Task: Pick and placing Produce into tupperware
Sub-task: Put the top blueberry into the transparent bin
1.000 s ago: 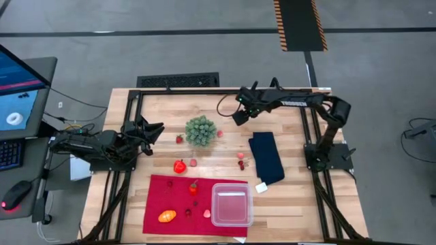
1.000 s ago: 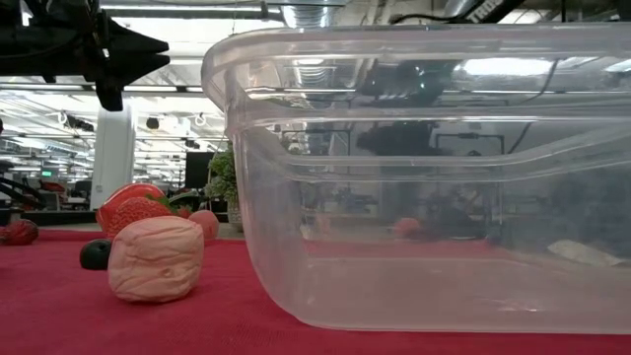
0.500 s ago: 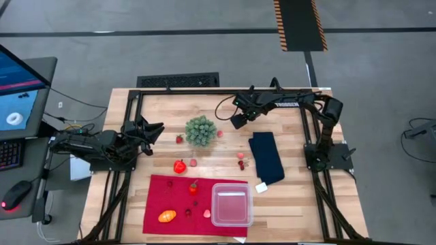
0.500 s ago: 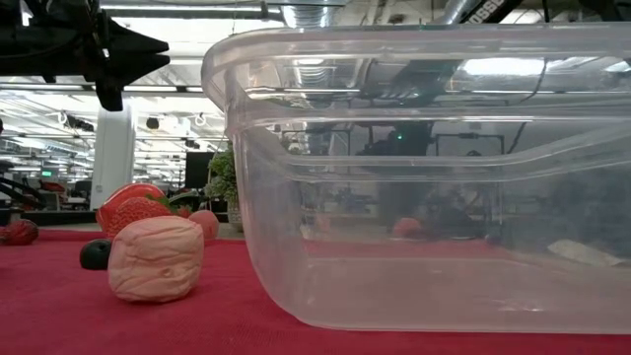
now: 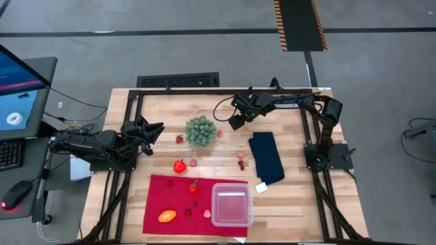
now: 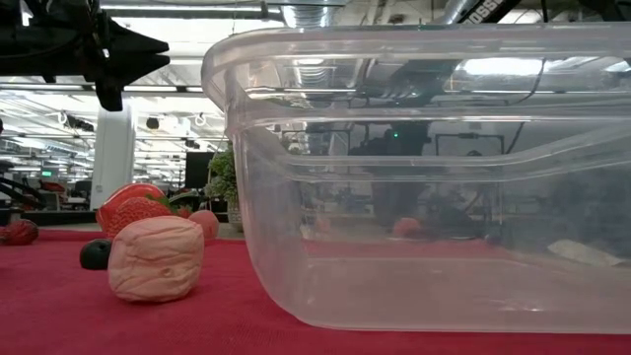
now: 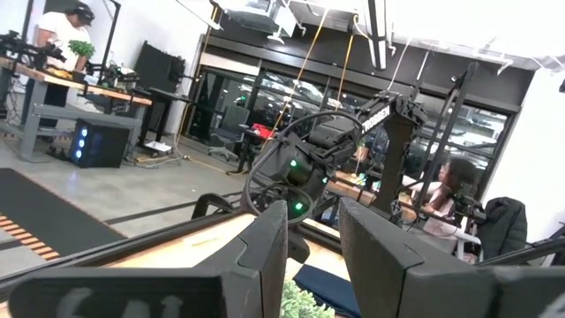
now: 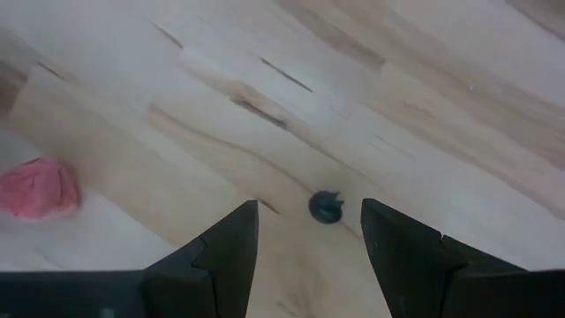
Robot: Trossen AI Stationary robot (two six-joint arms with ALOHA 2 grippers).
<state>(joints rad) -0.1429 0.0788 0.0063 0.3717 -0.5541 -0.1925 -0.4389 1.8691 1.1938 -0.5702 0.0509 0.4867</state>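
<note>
Right wrist view: right gripper [image 8: 309,243] fingers spread, holding nothing.

Clear empty tupperware [image 5: 232,205] upright on red cloth, produce [image 5: 180,166] scattered beside

A robotics lab or workshop hall. The wooden table [image 5: 204,116] stands on bare grey concrete, with a computer monitor [image 5: 17,85] just beside it. Beyond the table are open ceiling ducts, further workbenches [image 7: 62,84], glass partitions and people [image 7: 62,26] at other stations.
</note>
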